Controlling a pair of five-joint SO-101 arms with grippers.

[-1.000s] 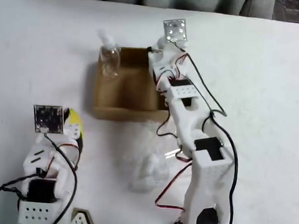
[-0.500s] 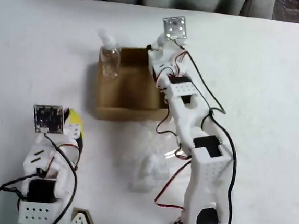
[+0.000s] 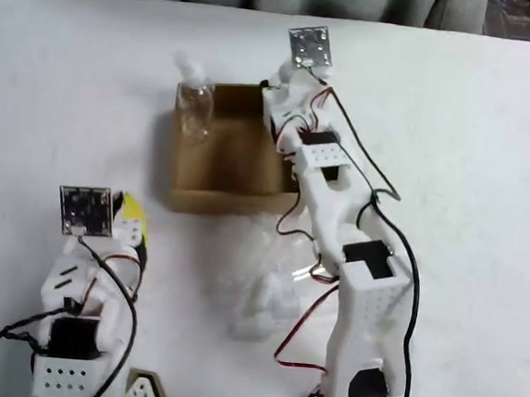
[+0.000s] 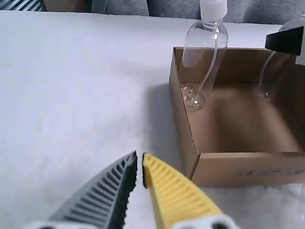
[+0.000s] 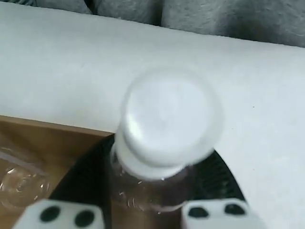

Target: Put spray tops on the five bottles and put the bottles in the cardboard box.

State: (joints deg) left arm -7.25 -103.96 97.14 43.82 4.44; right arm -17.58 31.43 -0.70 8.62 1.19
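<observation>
The cardboard box [image 3: 223, 165] lies at mid-table. One clear bottle with a white spray top [image 3: 195, 99] stands in its far-left corner, also seen in the left wrist view as the bottle [image 4: 202, 57] inside the box [image 4: 228, 164]. My right gripper [image 3: 286, 81] hangs over the box's far-right corner, shut on a second clear bottle with a white spray top [image 5: 167, 124]; black fingers [image 5: 83, 179] flank its neck. My left gripper [image 4: 139, 168] rests shut and holds nothing, low over the table in front and to the left of the box [image 3: 132, 211].
A crumpled clear plastic bag with a white piece in it lies loose on the table in front of the box, beside the right arm's base. Grey cushions line the far table edge. Open white tabletop extends left and right of the box.
The right arm has edged slightly farther away over the box's far-right corner with its bottle. The left arm has not moved.
</observation>
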